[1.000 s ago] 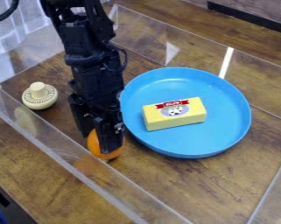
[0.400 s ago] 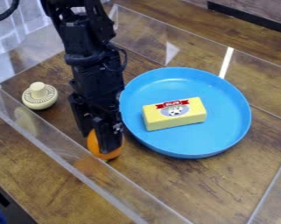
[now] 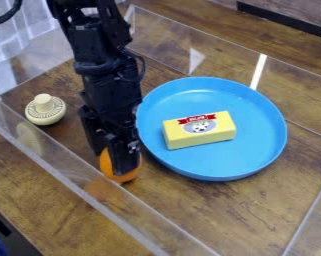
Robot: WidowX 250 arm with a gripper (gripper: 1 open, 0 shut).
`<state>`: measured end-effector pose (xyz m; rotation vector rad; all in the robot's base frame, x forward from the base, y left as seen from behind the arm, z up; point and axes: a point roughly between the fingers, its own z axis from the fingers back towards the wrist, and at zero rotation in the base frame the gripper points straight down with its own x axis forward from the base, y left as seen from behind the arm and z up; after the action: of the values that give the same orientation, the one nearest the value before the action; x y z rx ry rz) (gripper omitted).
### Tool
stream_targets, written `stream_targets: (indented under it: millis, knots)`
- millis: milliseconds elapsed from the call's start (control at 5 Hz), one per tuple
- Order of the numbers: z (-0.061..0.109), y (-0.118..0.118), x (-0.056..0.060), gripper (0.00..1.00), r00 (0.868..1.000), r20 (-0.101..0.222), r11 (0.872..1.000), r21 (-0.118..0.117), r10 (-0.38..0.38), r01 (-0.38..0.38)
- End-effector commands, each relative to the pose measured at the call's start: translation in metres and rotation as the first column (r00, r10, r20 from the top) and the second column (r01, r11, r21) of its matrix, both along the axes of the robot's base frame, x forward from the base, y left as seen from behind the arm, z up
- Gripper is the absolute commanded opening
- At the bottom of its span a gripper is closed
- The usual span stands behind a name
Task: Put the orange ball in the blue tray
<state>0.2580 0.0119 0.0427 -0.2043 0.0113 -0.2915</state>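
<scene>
- Brown wood-grained table point(image 3: 243, 203) under everything, with a clear, see-through panel point(image 3: 27, 150) cutting across your view from the near left.
- Your claw point(image 3: 112, 152) points down, its tip right at the orange ball point(image 3: 120, 166). Its jaws look to be closed in, not wide, but the black parts hide the contact, so you can't tell whether the ball is truly gripped.
- The ball shows just under the claw, beside the tray's left edge in your view and outside it.
- Over the last second, almost nothing has changed: claw, ball and tray look to be in the same places. For the task, that means no visible progress toward the tray yet; you're probably at the grasping step, with the carry ahead.
- Right next to the ball is the blue tray point(image 3: 243, 94), with a yellow block point(image 3: 199, 129) lying inside. I'd lift enough to pass the rim, then lower beside the block; a loose grip could let the ball roll.
- Farther out, left of the arm point(image 3: 96, 45), sits the cream knobbed object point(image 3: 45, 109), well apart from the tray.
</scene>
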Motion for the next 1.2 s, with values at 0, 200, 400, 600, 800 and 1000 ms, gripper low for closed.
stream_targets:
  millis: [0,200,400,600,800,1000]
  knots:
    - [0.0114,-0.0024,0.0103,0.00,0.998,0.054,1.000,0.009,-0.024,0.024]
    - [0.0107,-0.0032,0.0108,0.00,0.998,0.056,0.999,0.009,-0.035,0.034]
    - [0.0101,-0.0039,0.0113,0.00,0.997,0.057,0.999,0.009,-0.045,0.045]
    - [0.0096,-0.0046,0.0117,0.00,0.997,0.059,0.998,0.009,-0.055,0.054]
    - [0.0096,-0.0053,0.0121,0.00,0.996,0.060,0.998,0.009,-0.064,0.064]
    - [0.0100,-0.0058,0.0123,0.00,0.995,0.061,0.997,0.009,-0.073,0.073]
